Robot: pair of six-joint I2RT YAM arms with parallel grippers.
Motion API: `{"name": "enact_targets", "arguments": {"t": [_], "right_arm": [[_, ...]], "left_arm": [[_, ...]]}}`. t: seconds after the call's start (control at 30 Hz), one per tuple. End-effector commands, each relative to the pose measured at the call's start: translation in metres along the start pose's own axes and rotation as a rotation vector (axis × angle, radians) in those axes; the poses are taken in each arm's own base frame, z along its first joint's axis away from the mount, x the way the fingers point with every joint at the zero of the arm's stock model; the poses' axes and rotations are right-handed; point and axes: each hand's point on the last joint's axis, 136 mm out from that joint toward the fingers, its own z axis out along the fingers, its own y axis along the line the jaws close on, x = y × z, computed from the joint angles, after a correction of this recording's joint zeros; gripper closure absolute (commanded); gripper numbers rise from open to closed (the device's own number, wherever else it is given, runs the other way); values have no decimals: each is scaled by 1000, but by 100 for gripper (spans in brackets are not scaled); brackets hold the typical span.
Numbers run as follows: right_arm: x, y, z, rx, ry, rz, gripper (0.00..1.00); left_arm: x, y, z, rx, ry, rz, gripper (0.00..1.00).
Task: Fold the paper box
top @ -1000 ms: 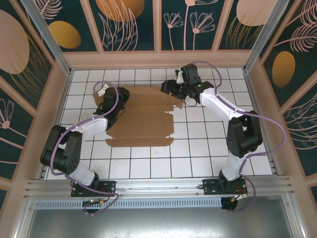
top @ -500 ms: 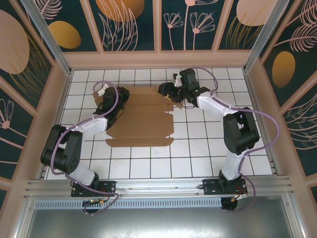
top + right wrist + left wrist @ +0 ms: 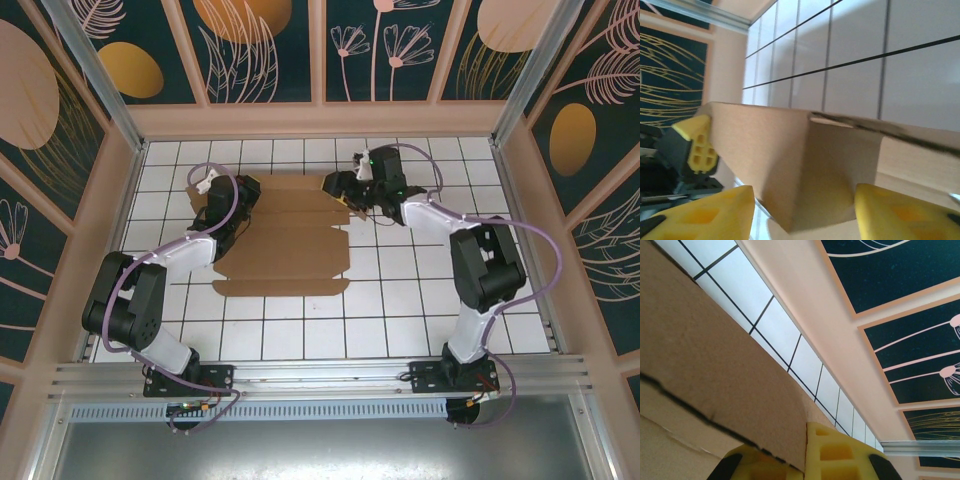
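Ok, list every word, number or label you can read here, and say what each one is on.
None: no words, numbers, brands or labels can be read.
The paper box is plain brown, unprinted.
The wall panels bear only plant drawings, no lettering.

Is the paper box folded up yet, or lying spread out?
Mostly spread flat. The paper box lies open on the tiles; only the far side stands up, between the two grippers.
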Motion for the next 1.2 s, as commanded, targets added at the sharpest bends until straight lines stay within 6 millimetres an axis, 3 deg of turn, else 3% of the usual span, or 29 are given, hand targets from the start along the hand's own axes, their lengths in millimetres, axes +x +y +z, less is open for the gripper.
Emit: {"name": "enact_targets", "arguments": {"t": [0.0,0.1,0.2,0.3,0.37,0.5,0.67,0.83,0.97,1.17], "right_arm": [[-12,-9,-41,138,-113,-123,43],[-5,-22,-69,227,-183,-163,46],[14,-32,-85,276,-218,-243,65],[44,-47,-73,289,-153,-246,90],[63,-59,-57,304,-105,-239,100],[79,-63,-25,333,-67,-263,100],[65,-77,2,392,-88,-234,100],[50,-104,15,474,-101,-214,99],[46,-124,20,532,-84,-208,84],[52,-137,31,552,-40,-209,62]], "left_arm": [[25,48,3,-161,93,44,100],[24,46,3,-160,92,43,100],[24,44,3,-156,93,45,100],[24,44,4,-155,93,44,100],[24,43,4,-155,96,43,100],[24,44,4,-162,95,52,100],[24,43,4,-171,101,69,100],[26,48,3,-182,110,77,100],[28,48,3,-185,123,89,100],[30,47,2,-189,146,109,100]]}}
